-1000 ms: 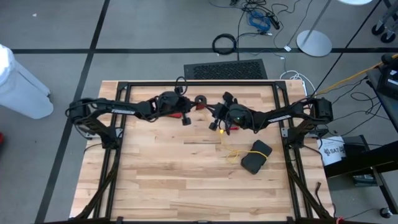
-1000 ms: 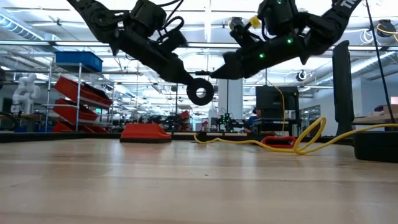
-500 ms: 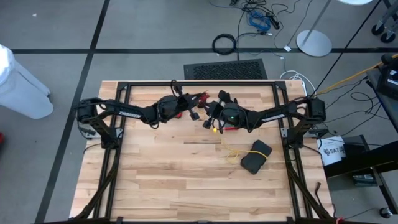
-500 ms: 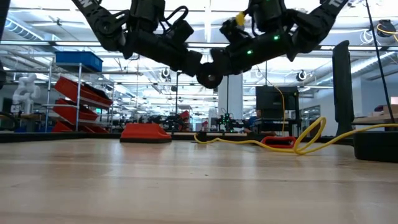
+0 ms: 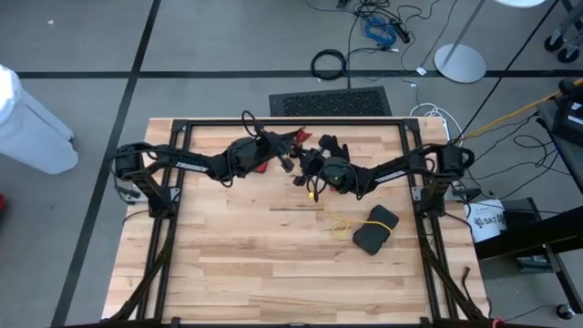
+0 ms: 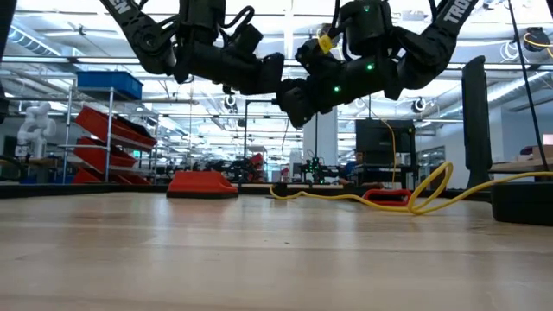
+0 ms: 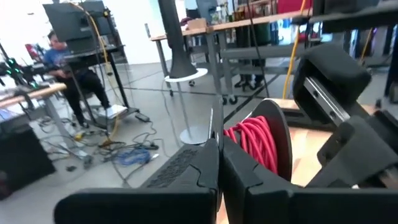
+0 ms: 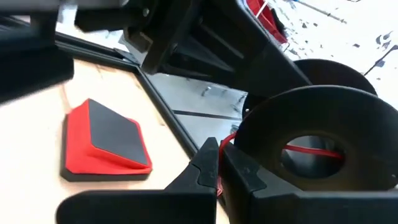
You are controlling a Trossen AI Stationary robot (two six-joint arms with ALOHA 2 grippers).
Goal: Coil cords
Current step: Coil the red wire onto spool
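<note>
A small round black reel [image 8: 311, 149] wound with the red-orange cord [image 7: 255, 140] hangs in the air between my two grippers, over the table's far middle. My left gripper [image 5: 290, 157] is shut at one flange of the reel. My right gripper [image 5: 304, 168] is shut right beside the reel's rim, where a bit of red cord [image 8: 227, 139] shows. The yellow cord [image 5: 340, 223] lies loose on the table, near the right; it also shows in the low view [image 6: 415, 194]. My left gripper comes at the reel level from the table's left, its shut fingertips [image 7: 219, 149] on a thin edge [image 7: 211, 124] at the reel's near flange. The reel is lifted clear of the table, its axis about level. My right gripper comes from the table's right with shut fingertips [image 8: 210, 155] at the red cord right beside the reel's rim [image 8: 245, 134]. The fingers hide the place of contact, so I cannot tell how much cord they hold.
A black pouch [image 5: 375, 229] lies on the table at the right, beside the yellow cord. A red wedge-shaped block [image 8: 106, 140] sits on the table under the arms; it also shows in the low view [image 6: 203, 184]. The near half of the wooden table [image 5: 273, 273] is bare.
My left gripper has risen with the reel, which now hangs higher above the table. My left gripper has gone toward the table's right and far edge and has levelled out. My right gripper has gone a little toward the table's left and far edge, staying close to the reel.
</note>
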